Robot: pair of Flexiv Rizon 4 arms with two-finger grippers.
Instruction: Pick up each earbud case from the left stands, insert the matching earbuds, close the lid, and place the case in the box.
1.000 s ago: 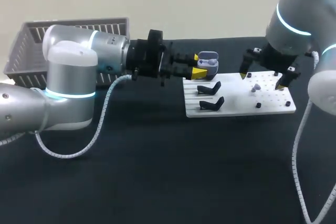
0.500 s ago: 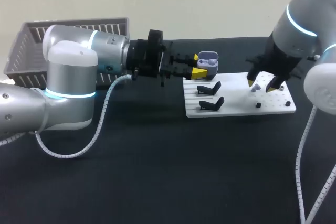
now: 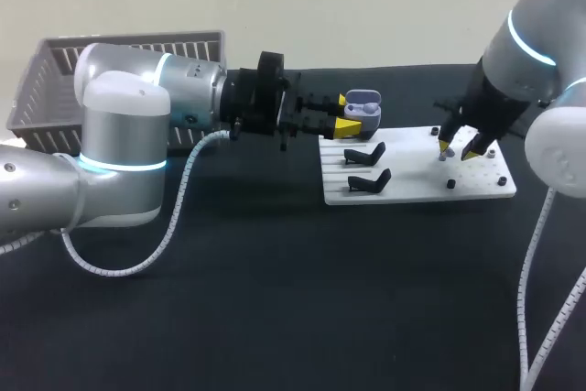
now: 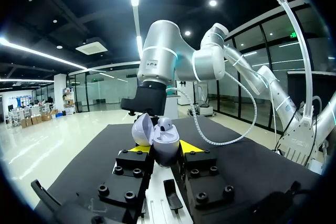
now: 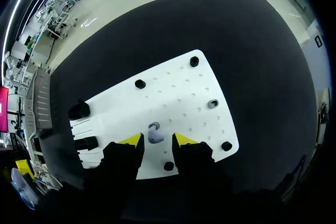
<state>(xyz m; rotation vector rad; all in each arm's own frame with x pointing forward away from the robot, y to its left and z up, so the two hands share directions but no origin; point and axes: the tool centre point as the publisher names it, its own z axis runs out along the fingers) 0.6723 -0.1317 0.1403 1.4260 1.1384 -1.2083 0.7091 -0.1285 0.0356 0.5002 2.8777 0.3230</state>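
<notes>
Grey plastic slats form the box (image 3: 119, 52) at the far left of the black tabletop (image 3: 275, 299). From that side my left arm lies level across the cloth, and its left hand (image 3: 348, 112) is closed on a lavender earbud case (image 3: 363, 105), a yellow tip pressed to each side. The left wrist view shows the case (image 4: 160, 140) upright between those tips with its lid swung open and one earbud seated inside. Just beyond it lies a white board (image 3: 417, 191); two black stands (image 3: 364, 153) sit on its left part, both bare. Over the board's right part the right hand (image 3: 458, 150) points down, its fingers apart around a small pale earbud (image 3: 441, 157) lying on the board. In the right wrist view that earbud (image 5: 155, 138) sits in the gap between the yellow tips, with space on either side, and black pegs (image 5: 140, 84) dot the board around it.
</notes>
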